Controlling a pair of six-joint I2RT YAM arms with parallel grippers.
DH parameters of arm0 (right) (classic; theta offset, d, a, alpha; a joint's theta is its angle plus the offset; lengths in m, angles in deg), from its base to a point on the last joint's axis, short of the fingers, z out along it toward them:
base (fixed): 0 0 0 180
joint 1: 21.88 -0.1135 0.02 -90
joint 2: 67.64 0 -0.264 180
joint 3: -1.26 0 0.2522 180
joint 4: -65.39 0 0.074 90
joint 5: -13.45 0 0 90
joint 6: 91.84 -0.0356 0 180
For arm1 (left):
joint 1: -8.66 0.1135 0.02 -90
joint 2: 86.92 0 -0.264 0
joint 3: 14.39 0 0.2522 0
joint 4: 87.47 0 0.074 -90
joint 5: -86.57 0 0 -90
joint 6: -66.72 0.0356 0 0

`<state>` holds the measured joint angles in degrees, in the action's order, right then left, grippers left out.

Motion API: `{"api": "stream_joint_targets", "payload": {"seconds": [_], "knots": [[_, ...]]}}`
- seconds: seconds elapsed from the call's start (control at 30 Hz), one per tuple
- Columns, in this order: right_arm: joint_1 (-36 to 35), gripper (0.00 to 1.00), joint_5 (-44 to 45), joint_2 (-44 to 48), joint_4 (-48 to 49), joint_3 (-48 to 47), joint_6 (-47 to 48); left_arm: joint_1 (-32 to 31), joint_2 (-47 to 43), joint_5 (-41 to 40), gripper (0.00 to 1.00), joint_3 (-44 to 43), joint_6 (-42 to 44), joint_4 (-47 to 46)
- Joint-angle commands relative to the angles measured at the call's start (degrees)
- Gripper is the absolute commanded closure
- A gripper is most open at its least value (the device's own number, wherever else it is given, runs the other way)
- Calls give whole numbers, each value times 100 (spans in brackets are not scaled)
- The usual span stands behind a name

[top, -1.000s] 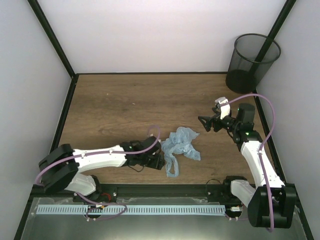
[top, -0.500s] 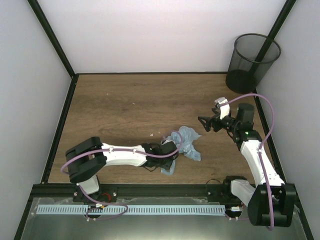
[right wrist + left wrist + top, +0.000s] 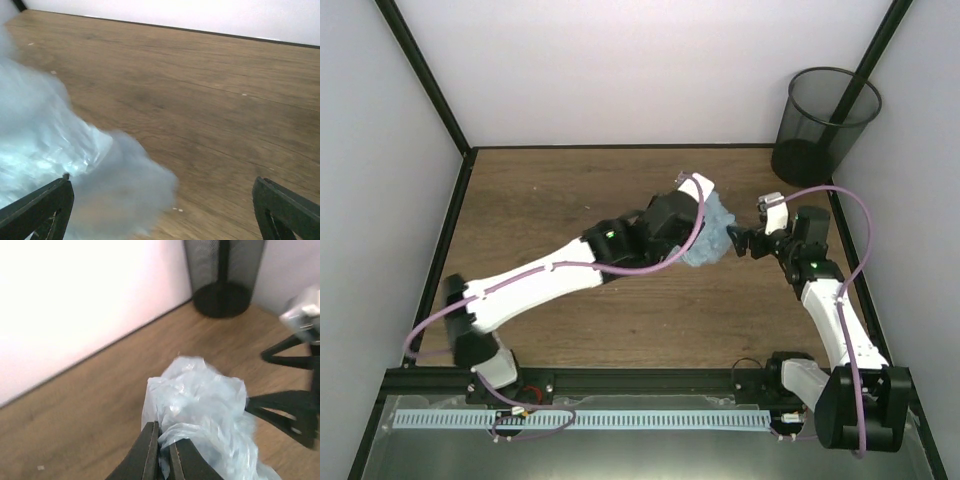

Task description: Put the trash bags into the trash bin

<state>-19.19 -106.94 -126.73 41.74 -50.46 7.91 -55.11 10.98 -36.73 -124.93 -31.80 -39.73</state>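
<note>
The trash bag (image 3: 715,238), thin crumpled light-blue plastic, hangs bunched in my left gripper (image 3: 704,218) above the middle of the table. In the left wrist view that gripper (image 3: 164,434) is shut on a fold of the bag (image 3: 205,405). My right gripper (image 3: 736,243) stands open just right of the bag, fingers pointing at it. In the right wrist view the blurred bag (image 3: 45,135) fills the left side, reaching between the wide-open fingers (image 3: 47,207) of the right gripper (image 3: 161,186). The black wire-mesh trash bin (image 3: 825,122) stands upright in the far right corner, also visible as the bin (image 3: 223,270).
The wooden tabletop (image 3: 550,210) is boxed in by white walls on the left, back and right, with black frame posts in the corners. The right arm's purple cable (image 3: 855,215) loops near the right wall.
My left gripper closed on the bag, lifted it off the near table and carried it far and to the right, up to the right gripper. The right arm barely moved.
</note>
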Motion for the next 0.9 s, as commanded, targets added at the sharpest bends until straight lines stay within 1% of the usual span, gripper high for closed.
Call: {"api": "stream_joint_targets", "payload": {"seconds": [0.0,0.03,0.1,0.17,0.23,0.27,0.37,0.53,0.63,0.67,0.7,0.73,0.77,0.8,0.87], "knots": [[203,0,899,260,298,-104,-263,-617,-713,-311,96,414,1382,-49],[244,0,873,340,329,-74,-259,-690,-859,-146,96,853,1262,-101],[294,0,705,461,359,-18,-221,-720,-1014,466,96,1838,861,-70],[301,0,490,521,344,-5,-181,-847,-1024,910,96,2848,453,-36],[307,0,320,547,338,21,-153,-1152,-996,1141,96,3626,136,-24],[310,0,234,541,346,44,-140,-1425,-986,1138,96,3901,4,0],[314,0,-23,425,312,26,-122,-1735,-1051,945,96,4229,-453,254],[310,0,-288,267,217,-9,-91,-1753,-1605,695,96,4309,-1049,312],[309,0,-402,304,199,33,-50,-1753,-1941,732,95,4427,-1379,159],[310,0,-462,321,196,36,-34,-1753,-2042,777,87,4485,-1448,119],[311,0,-568,338,181,48,23,-1748,-2156,851,68,4562,-1499,74],[310,0,-747,356,150,41,116,-1747,-2271,914,40,4623,-1553,32],[308,0,-1058,370,76,21,257,-1750,-2395,967,29,4665,-1617,33],[310,1,-1324,372,-15,-26,444,-1753,-2520,1009,22,4689,-1685,38],[303,6,-1840,336,-338,-190,1005,-1749,-2776,1130,14,4754,-1793,61]]}}
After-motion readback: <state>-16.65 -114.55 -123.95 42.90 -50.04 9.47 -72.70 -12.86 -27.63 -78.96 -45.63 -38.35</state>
